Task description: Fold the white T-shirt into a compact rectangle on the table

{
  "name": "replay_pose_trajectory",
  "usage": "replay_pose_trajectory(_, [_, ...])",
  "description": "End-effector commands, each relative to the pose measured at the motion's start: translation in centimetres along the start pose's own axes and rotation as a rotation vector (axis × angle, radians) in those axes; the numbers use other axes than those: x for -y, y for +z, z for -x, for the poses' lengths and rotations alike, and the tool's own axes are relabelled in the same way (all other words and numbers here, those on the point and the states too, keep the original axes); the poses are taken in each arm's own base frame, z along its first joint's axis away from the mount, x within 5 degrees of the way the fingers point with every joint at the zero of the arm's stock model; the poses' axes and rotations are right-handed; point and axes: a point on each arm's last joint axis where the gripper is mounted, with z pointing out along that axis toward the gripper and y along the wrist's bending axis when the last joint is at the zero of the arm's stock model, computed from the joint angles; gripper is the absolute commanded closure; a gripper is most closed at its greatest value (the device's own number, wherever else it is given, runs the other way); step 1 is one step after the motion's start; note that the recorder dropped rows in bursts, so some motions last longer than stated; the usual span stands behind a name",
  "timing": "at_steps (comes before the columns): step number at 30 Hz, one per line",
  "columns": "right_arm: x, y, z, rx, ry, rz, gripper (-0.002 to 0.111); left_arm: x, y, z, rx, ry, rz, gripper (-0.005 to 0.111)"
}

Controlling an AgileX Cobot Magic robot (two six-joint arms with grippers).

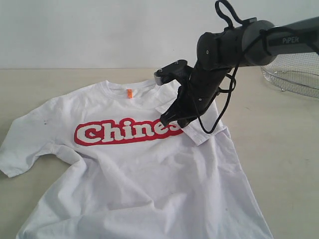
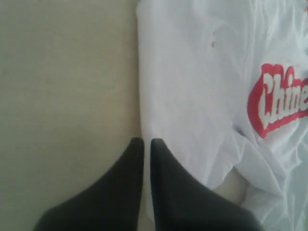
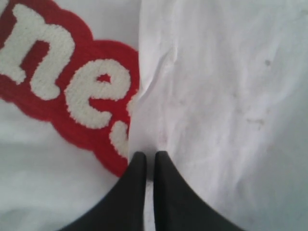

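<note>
We see the white T-shirt (image 1: 139,169) spread chest-up and wrinkled on the table (image 1: 284,159), a pale beige top with faint grain that runs on well past the cloth. Behind the table stands a plain white wall (image 1: 99,30).

The right gripper (image 1: 172,121) is down at the shirt's chest. Its two dark fingers are pressed together with only a hairline between them, and we cannot tell whether any cloth sits in that line. Right at its tips runs the edge of a sleeve flap (image 3: 216,96) folded inward over the chest. The flap covers the end of the red lettering (image 1: 124,132), which lies just to one side of the tips. The orange neck tag (image 1: 129,93) sits at the collar, near this gripper but apart from it. A wire-mesh basket (image 1: 294,74) rests on the table behind the gripper's arm, well apart from the shirt.

The left gripper (image 2: 147,141) is clenched too, and we see nothing between its fingers. Its tips sit over the line where the shirt's edge meets bare tabletop, with cloth to one side of them and beige surface to the other.
</note>
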Motion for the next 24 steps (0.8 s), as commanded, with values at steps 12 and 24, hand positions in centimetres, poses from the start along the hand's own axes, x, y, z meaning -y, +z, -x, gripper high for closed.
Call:
replay_pose_trajectory(12, [0.0, -0.1, -0.1, -0.011, -0.006, 0.003, 0.108, 0.1, -0.1, 1.3, 0.087, -0.016, 0.028, 0.048])
replay_pose_trajectory(24, [0.0, -0.1, -0.1, -0.011, -0.005, 0.005, 0.108, 2.3, 4.2, 1.7, -0.001, 0.099, 0.090, 0.048])
